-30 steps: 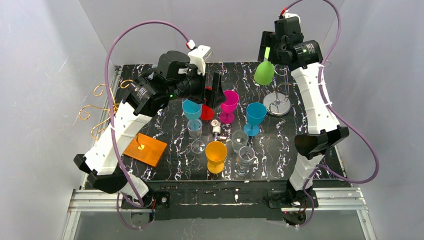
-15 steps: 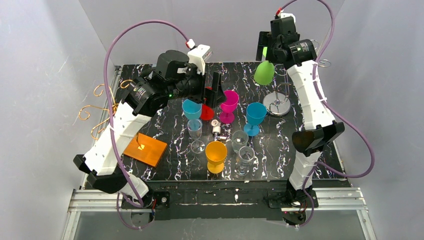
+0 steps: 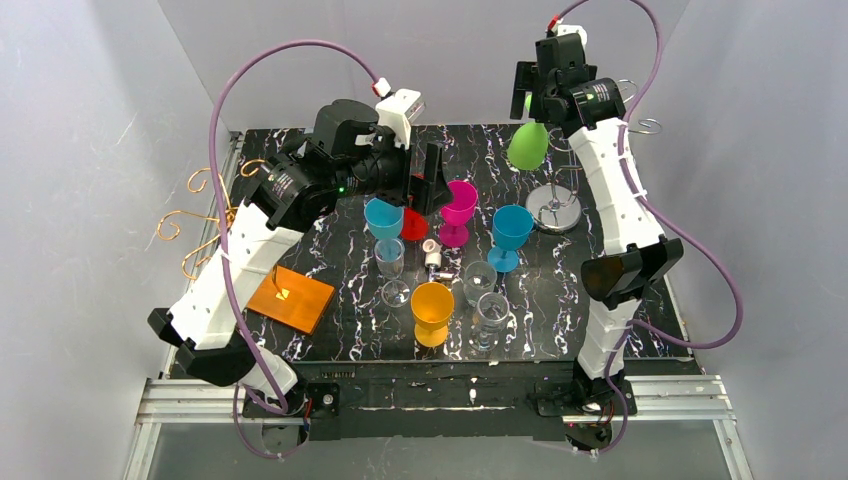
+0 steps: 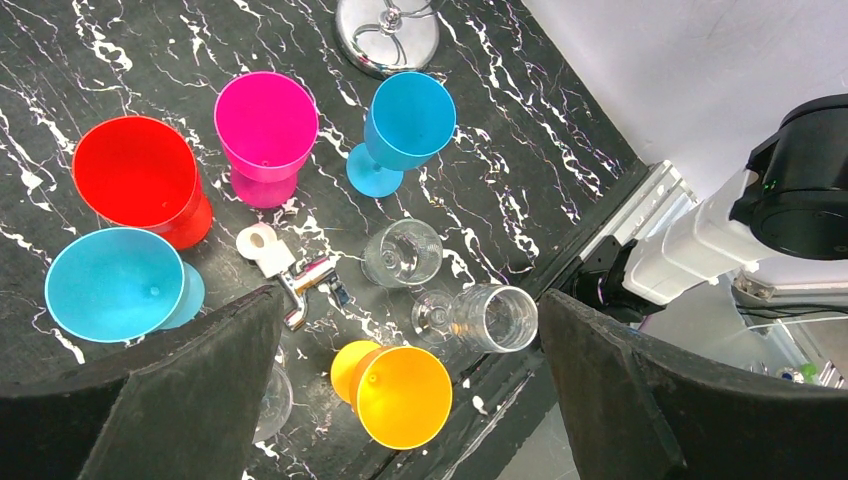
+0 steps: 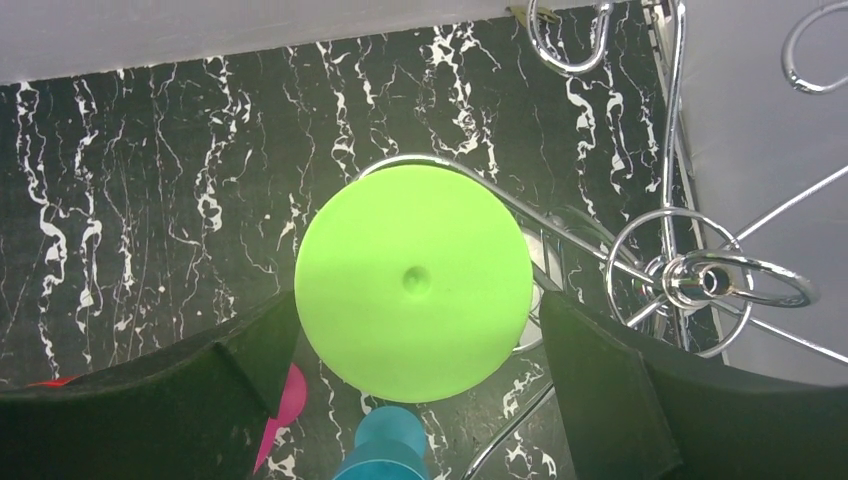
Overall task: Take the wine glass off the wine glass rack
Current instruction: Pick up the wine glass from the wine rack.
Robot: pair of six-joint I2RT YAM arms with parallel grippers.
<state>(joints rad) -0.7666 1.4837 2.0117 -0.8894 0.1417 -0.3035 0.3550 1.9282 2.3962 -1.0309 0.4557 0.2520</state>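
1. Your right claw (image 5: 417,330) is spread as wide as it goes and grips nothing. It hangs over the green glass (image 3: 528,147), which hangs bowl-down from the rack (image 3: 556,211) at the far right of the table (image 3: 340,330). In the wrist view the glass's round foot lies between the fingers (image 5: 620,400). Your left claw (image 4: 408,300) is just as wide and empty, and it hovers over the cups (image 4: 400,395) mid-table.

2. The foot nearly fills the gap between the fingers, so you have little margin. Come down off-centre and a fingertip probably lands on the foot's rim. That would push the glass down or set it swinging.

3. A wire loop (image 5: 440,160) runs just under the foot's edge. Close carelessly and you may pinch wire and foot together, and any lift then drags the rack with it.

4. A straight pull upward likely will not free the stem, which probably has to slide out through the loop's opening. I cannot tell which way that opening faces. Pull the wrong way and the rack may tip on its base.

5. The foot looks thin and smooth. Held only by its edges, it may slip or pivot out of your grip. A dropped glass would fall toward the blue glass (image 3: 511,228) and the pink glass (image 3: 460,200), and could knock them over.

6. Your left arm sits well apart from the rack. Swing it toward the rack and it could sweep the cups beneath it.
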